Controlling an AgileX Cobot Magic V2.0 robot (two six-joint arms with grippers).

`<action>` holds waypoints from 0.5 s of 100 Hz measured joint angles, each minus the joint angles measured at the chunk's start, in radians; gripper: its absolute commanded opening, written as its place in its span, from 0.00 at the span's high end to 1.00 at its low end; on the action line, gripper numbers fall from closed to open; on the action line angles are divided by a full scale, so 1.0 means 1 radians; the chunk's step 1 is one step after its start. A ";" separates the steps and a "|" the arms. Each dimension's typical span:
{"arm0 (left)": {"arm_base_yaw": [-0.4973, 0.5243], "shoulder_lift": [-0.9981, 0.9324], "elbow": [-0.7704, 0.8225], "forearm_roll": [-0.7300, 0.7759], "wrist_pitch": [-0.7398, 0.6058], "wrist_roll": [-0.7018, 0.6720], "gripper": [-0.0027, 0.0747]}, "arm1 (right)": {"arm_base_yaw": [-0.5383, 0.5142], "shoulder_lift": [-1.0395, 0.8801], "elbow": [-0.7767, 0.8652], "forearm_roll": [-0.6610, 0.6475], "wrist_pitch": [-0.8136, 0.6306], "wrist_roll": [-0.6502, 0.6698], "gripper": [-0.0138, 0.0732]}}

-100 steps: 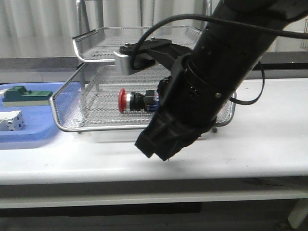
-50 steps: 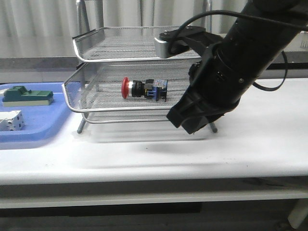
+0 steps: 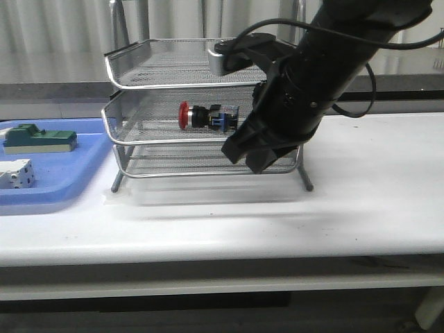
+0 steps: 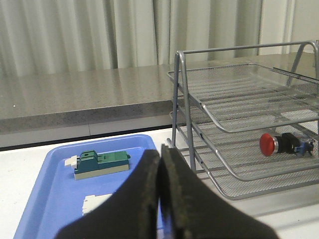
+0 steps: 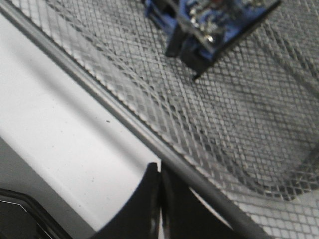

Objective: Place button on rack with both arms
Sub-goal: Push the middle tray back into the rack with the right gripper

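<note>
The rack [image 3: 139,90] stands on the white table [image 3: 374,187], and everything else is placed here relative to it. The button [image 3: 207,116] lies on its side on the mesh of the middle tier, red cap pointing toward the rack's left end and the black-and-blue body trailing to the right; in the left wrist view the button [image 4: 284,143] shows on that same tier, and nothing touches it. The right arm [image 3: 312,76] reaches across the front right part of the rack, its black bulk covering that end of the tiers. The right gripper [image 5: 159,199] has its fingers pressed together with nothing between them, its tips just outside the front wire rim of the tier, while the button's blue rear end [image 5: 209,25] lies beyond that rim on the mesh. The left gripper [image 4: 160,194] is likewise clenched and empty, held level in front of the rack's left end and the blue tray [image 3: 48,191]. That tray sits just left of the rack and holds a green block [image 3: 38,137] and a white block [image 3: 15,173].
</note>
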 measured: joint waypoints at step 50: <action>0.000 0.000 0.000 0.000 0.000 0.000 0.99 | -0.002 0.070 -0.149 -0.034 0.055 0.004 0.92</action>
